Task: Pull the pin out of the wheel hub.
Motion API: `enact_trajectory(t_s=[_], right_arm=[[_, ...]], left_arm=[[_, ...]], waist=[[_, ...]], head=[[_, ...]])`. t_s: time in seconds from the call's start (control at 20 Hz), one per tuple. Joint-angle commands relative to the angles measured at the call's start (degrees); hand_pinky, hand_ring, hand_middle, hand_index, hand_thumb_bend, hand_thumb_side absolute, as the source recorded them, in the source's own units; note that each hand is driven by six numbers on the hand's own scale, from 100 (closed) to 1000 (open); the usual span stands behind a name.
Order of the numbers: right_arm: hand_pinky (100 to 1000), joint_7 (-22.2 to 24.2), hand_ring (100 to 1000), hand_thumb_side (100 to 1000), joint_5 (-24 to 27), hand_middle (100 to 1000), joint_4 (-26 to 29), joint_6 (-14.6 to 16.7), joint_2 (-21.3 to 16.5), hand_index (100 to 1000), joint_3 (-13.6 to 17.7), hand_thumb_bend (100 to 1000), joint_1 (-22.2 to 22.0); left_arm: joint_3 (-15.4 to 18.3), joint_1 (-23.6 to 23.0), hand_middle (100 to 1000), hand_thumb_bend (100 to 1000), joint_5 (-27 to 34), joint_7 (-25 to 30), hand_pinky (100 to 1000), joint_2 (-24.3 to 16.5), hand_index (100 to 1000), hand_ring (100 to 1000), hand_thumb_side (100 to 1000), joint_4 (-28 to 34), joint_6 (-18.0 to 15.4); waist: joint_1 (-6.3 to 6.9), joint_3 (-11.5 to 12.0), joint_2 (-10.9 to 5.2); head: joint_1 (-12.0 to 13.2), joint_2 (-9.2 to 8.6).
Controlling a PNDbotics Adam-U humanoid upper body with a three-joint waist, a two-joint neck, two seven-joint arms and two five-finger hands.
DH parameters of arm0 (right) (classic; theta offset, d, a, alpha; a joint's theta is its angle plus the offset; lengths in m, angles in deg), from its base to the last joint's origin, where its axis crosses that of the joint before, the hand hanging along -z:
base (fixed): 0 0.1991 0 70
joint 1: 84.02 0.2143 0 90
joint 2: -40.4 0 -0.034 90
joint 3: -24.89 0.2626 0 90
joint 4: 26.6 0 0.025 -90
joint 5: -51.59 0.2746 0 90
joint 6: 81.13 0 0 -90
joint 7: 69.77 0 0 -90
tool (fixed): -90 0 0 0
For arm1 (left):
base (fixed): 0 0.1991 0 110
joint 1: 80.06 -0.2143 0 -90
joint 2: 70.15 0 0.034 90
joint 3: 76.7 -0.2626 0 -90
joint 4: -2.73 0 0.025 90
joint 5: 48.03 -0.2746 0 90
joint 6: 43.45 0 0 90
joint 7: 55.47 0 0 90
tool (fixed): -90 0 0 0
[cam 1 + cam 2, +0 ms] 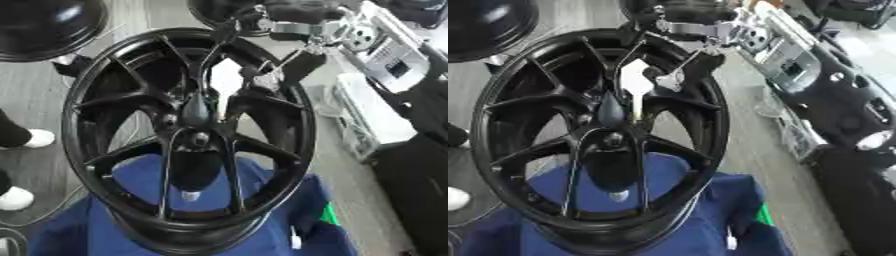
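A: Right hand (262, 80)?
B: Coming in from the top right, arm slanting down over the rim, dark fingers reaching onto the spokes just above the hub (199, 131). Can't tell whether they're curled or straight.
A: Pin?
B: A dark tapered piece (196, 111) is standing at the hub centre, possibly the pin; can't confirm. The hand is sitting just beside it, contact unclear.
A: Wheel?
B: Black wheel (96, 85) is standing on blue cloth (262, 220).
A: Left hand?
B: Not showing.
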Motion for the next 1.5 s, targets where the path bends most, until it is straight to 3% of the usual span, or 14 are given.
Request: enact_trajectory(t_s=[0.05, 0.45, 1.05, 1.5], right_arm=[[964, 0.14, 843, 308, -0.48, 819, 0.87, 0.81, -1.16, 953, 0.38, 100, 0.88], [960, 0.8, 852, 327, -0.5, 821, 1.48, 2.74, -1.72, 939, 0.22, 100, 0.49], [952, -1.2, 854, 384, -3.91, 814, 0.27, 5.63, -2.49, 925, 0.33, 177, -1.07], [944, -2.34, 851, 403, -5.48, 810, -0.5, 6.22, -2.91, 922, 0.26, 191, -0.97]], left_arm=[[0.11, 0.22, 742, 100, 0.1, 0.04, 686, -1.32, 771, 804, 781, 0.51, 0.1], [-0.25, 0.1, 741, 100, 0.07, 0.29, 686, -1.13, 771, 803, 786, 0.41, 0.4], [-0.57, 0.0, 742, 100, -0.04, 0.56, 688, -0.93, 771, 803, 793, 0.38, 0.69], [-0.77, 0.01, 743, 100, -0.07, 0.76, 689, -0.88, 771, 804, 794, 0.48, 0.82]], waist=[[0.38, 0.11, -0.52], [0.25, 0.56, -0.19], [0.02, 1.38, 0.47], [-0.05, 1.78, 0.7]], head=[[-0.26, 0.32], [-0.56, 0.32], [-1.23, 0.32], [-1.84, 0.32]])
